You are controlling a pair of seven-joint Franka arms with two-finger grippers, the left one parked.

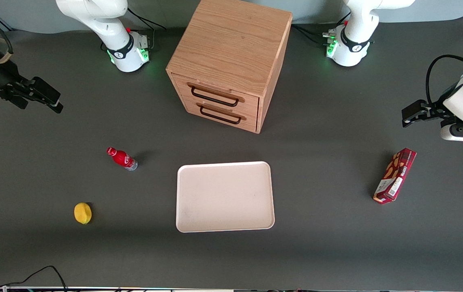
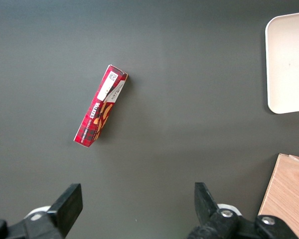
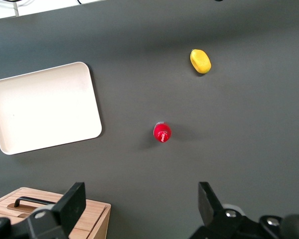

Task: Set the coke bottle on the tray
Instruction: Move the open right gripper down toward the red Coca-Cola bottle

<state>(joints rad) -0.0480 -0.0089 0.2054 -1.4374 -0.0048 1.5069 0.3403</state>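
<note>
The coke bottle [image 1: 122,158] stands untouched on the table [image 1: 337,243], beside the bare tray [image 1: 225,196]. The right arm's hand [image 1: 55,103] hangs spread wide and holding nothing, well apart; grasp and placement remain.

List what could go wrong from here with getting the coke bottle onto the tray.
1. The coke bottle is small and stands upright, so an off-centre approach by the gripper, now open and high at the working arm's end, may topple it.
2. Its rounded body may slip between the fingers.
3. Lowered too soon, it could catch the tray rim.
</note>
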